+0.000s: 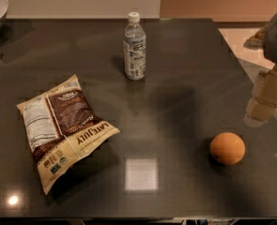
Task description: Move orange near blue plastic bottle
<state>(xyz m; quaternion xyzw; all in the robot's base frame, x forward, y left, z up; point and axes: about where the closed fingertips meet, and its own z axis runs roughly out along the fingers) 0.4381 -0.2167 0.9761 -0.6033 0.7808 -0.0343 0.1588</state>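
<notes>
My jaws hang at three o'clock, wide open; orange [227,148] at four on the tabletop [185,55], blue plastic bottle [134,48] at twelve

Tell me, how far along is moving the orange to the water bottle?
Nothing looks done yet: the orange lies on the table, front right, far from the blue plastic bottle standing at the back. In hand: the pincer hangs at the view's right edge, apart from the orange. Left: grasping, carrying, setting it beside the bottle.
</notes>
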